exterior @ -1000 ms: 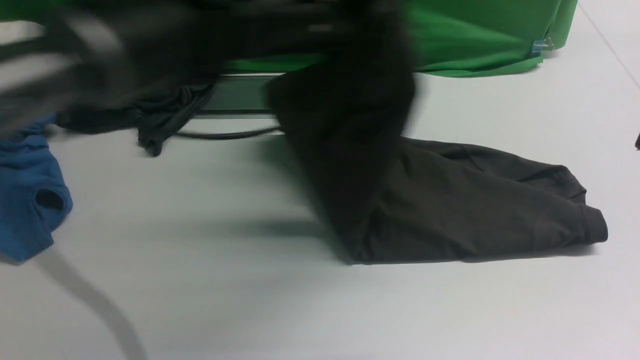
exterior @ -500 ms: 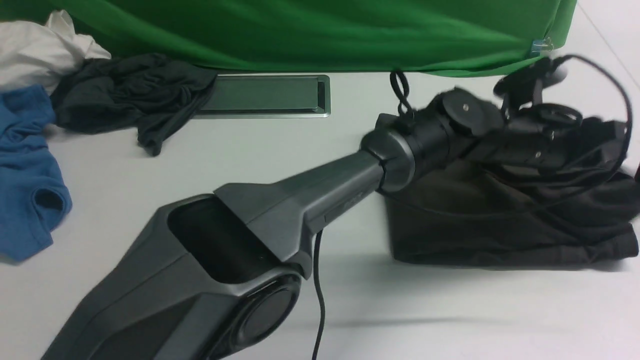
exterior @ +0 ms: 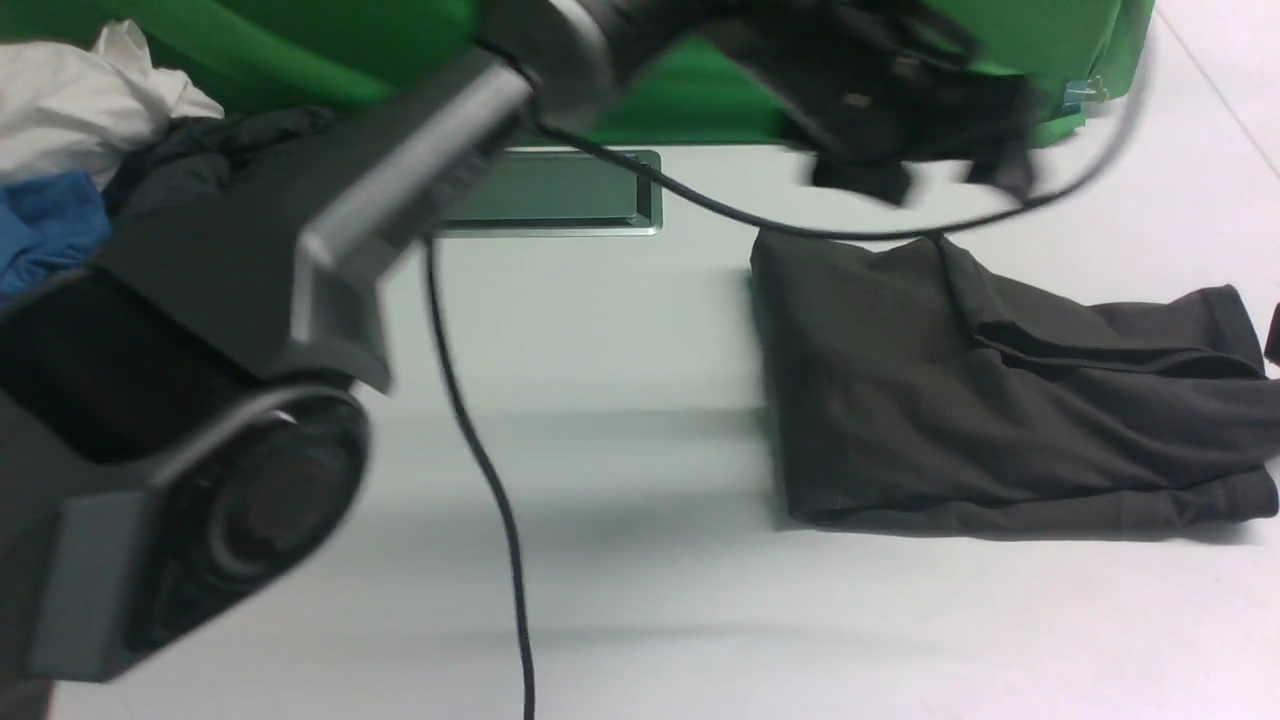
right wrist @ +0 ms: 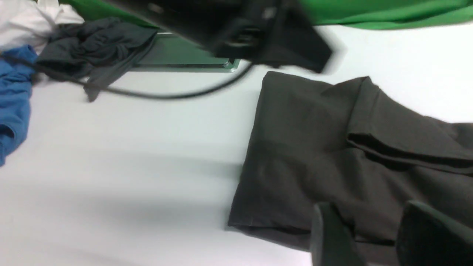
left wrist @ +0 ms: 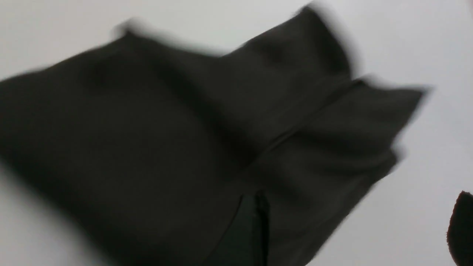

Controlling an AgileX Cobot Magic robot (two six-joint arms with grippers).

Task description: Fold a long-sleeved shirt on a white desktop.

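The long-sleeved shirt (exterior: 950, 400) lies folded into a dark brownish block on the right of the white desktop (exterior: 620, 330), with a sleeve fold across its top. My left gripper (exterior: 930, 180) hovers blurred above the shirt's far edge. In the left wrist view the left gripper (left wrist: 356, 232) is wide open and empty, with the shirt (left wrist: 166, 129) below it. My right gripper (right wrist: 377, 236) hangs over the near edge of the shirt (right wrist: 314, 147), its fingers (right wrist: 329, 236) apart and holding nothing.
My left arm (exterior: 230, 400) fills the left foreground and its cable (exterior: 480, 470) hangs over the desktop. The cable hatch (exterior: 550, 190) sits at the back. A greenish-black garment (right wrist: 92, 48), a blue tee (right wrist: 14, 96) and white cloth (exterior: 90, 90) lie far left. Green backdrop (exterior: 700, 100) stands behind.
The left arm carried the lifted shirt half over to the right, laid it down, opened and rose away. The shirt now lies flat and folded. The right gripper's fingers have parted.
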